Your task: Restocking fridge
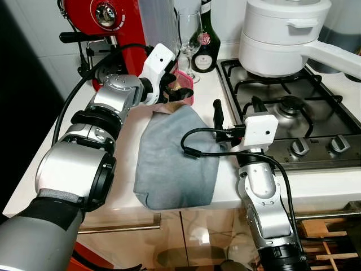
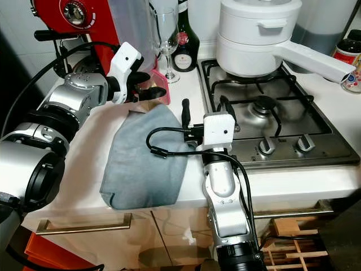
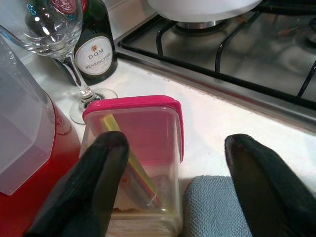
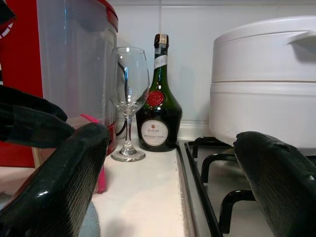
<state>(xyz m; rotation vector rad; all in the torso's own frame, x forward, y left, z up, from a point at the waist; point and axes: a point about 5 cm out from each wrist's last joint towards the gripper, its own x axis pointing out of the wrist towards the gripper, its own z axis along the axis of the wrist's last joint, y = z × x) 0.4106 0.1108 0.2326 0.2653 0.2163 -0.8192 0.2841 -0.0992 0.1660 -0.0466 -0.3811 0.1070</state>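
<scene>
A clear plastic container with a pink lid [image 3: 143, 123] lies on its side on the white counter, next to the red coffee machine [image 1: 107, 22]. My left gripper [image 1: 174, 91] is open right at it: one black finger [image 3: 94, 182] lies over the container's clear wall, and the other finger [image 3: 256, 182] is off to the side above the grey cloth. My right gripper [image 1: 237, 110] stands open at the counter's front, between the grey cloth [image 1: 175, 152] and the stove, with nothing between its fingers.
A wine glass [image 1: 189, 34] and a dark green bottle [image 1: 204, 42] stand just behind the container. A gas stove [image 1: 293, 107] with a white pot [image 1: 282, 34] is on the right. Cabinet doors and a handle [image 1: 118, 227] lie below the counter.
</scene>
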